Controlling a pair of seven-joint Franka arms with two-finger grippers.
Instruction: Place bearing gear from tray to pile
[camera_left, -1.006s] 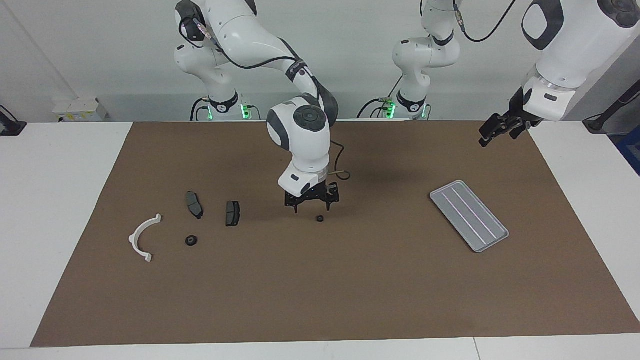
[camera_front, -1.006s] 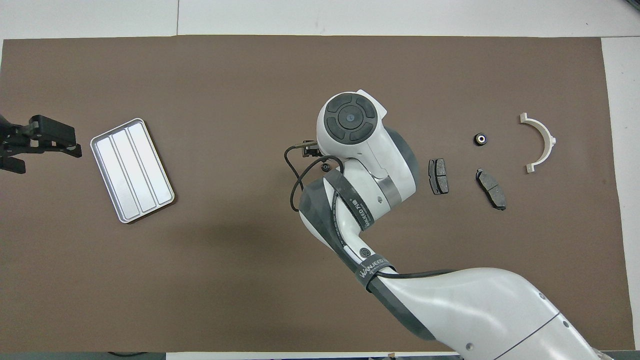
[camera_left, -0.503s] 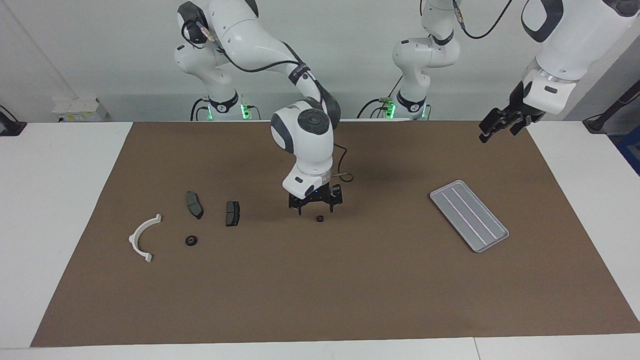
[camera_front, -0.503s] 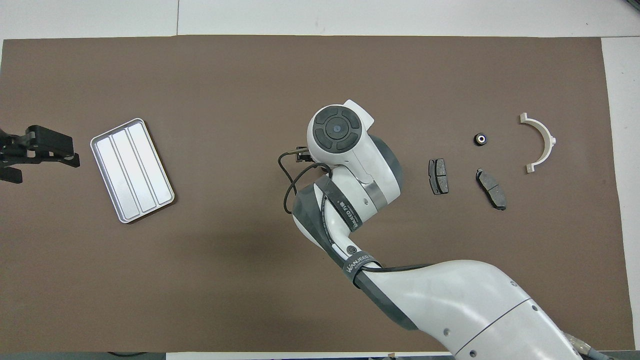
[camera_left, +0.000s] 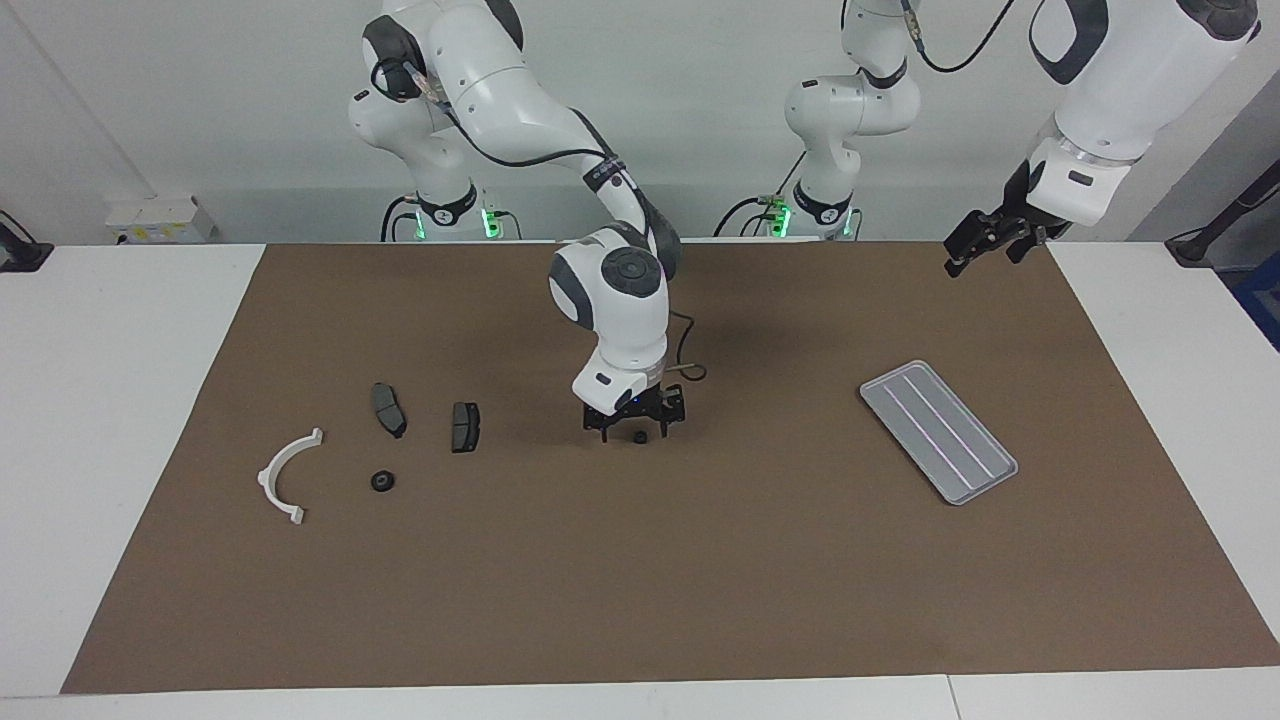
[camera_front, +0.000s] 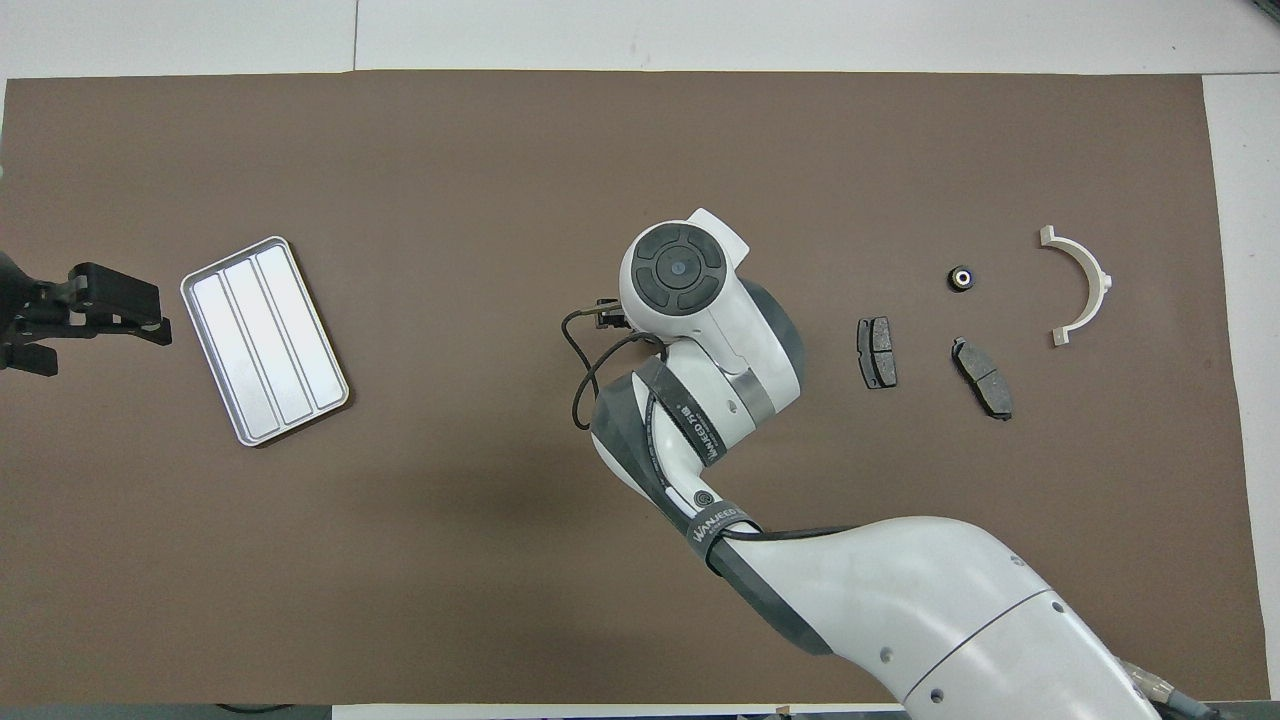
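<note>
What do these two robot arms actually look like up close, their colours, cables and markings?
Both are glossy white, rounded arms with dark grey joints. The right arm carries a black cable bound by a dark strap with white lettering, and a round grey button pad on its wrist. Each ends in a small black gripper, right gripper and left gripper. Green lights glow at the bases.

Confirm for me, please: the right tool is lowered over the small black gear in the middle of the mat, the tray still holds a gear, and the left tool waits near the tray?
One point is wrong: the tray is empty, as both views show. The rest holds: the right tool is lowered over the small black gear mid-mat in the facing view, and the left tool waits near the tray.
</note>
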